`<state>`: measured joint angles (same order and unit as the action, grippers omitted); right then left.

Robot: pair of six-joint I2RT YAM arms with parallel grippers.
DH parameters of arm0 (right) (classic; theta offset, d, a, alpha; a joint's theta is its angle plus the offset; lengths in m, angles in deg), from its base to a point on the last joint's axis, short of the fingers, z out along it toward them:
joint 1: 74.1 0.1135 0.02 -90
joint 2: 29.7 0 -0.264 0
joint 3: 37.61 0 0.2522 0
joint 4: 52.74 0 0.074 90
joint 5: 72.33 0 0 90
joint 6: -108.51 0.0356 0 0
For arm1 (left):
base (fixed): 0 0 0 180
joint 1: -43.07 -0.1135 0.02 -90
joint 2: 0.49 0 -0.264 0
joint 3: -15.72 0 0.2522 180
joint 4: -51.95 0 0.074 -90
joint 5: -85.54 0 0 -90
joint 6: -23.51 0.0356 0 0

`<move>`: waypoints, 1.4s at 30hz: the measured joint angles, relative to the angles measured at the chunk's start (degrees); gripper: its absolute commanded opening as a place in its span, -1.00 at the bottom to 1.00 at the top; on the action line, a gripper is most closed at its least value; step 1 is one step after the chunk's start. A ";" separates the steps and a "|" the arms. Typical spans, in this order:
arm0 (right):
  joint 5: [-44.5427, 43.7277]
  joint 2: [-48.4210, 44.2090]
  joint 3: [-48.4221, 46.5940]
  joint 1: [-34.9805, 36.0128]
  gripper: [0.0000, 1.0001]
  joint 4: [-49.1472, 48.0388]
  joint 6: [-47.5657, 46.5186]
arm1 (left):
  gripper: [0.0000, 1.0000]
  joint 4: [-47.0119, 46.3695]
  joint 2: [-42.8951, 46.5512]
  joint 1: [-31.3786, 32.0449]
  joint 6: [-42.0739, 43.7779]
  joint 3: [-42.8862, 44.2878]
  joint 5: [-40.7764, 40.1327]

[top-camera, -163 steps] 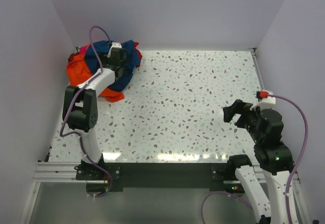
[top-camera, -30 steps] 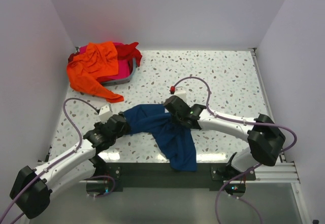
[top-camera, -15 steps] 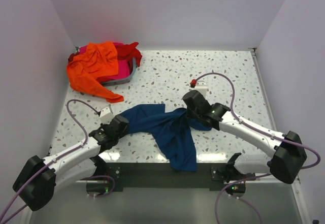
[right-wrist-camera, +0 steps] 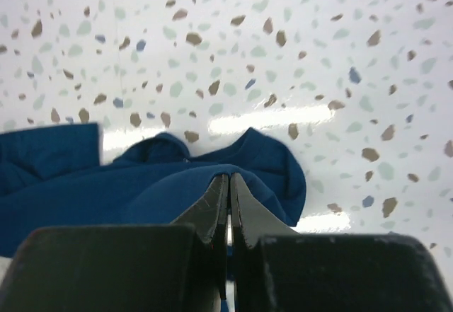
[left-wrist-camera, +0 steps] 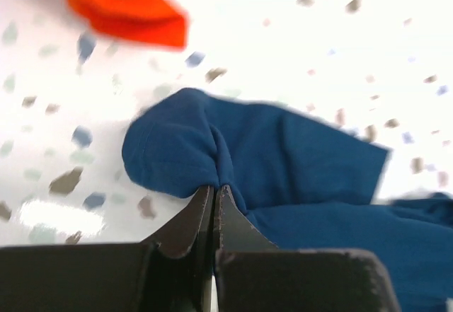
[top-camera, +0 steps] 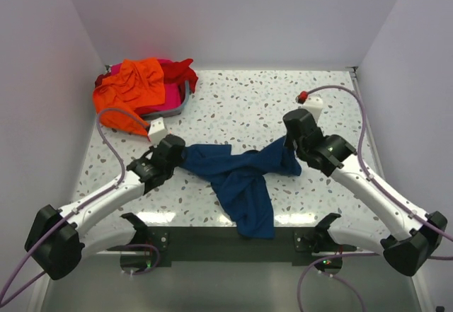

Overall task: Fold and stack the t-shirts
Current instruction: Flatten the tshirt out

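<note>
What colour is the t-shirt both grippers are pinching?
The t-shirt is navy blue, clearest in the top external view.

navy t-shirt: rumpled, near middle, draped over near edge | orange t-shirt, red t-shirt, magenta t-shirt: heaped far-left

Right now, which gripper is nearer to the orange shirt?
Left. The left gripper pinches the blue shirt just on the near side of the orange shirt; the right gripper pinches its other end, far to the right.

One shirt lies mid-desk, overhanging the near edge, between left hand and right hand. Other shirts are heaped far left, well apart.
</note>
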<state>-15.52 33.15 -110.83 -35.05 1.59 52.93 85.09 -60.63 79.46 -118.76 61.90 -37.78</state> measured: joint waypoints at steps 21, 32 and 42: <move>-10.14 -6.62 -7.30 -8.74 -1.00 9.99 -4.66 | 0.51 -1.60 -7.10 -0.55 9.90 0.48 -2.29; -8.72 -7.04 -3.58 -8.87 -1.00 10.01 -4.09 | 0.26 -8.04 -17.70 -6.86 14.12 0.98 -1.55; -7.34 -7.10 -2.23 -8.85 -1.00 9.40 -3.69 | 0.27 -12.98 -21.64 -6.93 16.15 1.86 0.42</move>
<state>-22.86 26.05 -113.06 -43.90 10.99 49.23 72.10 -82.27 72.53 -102.61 63.76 -37.37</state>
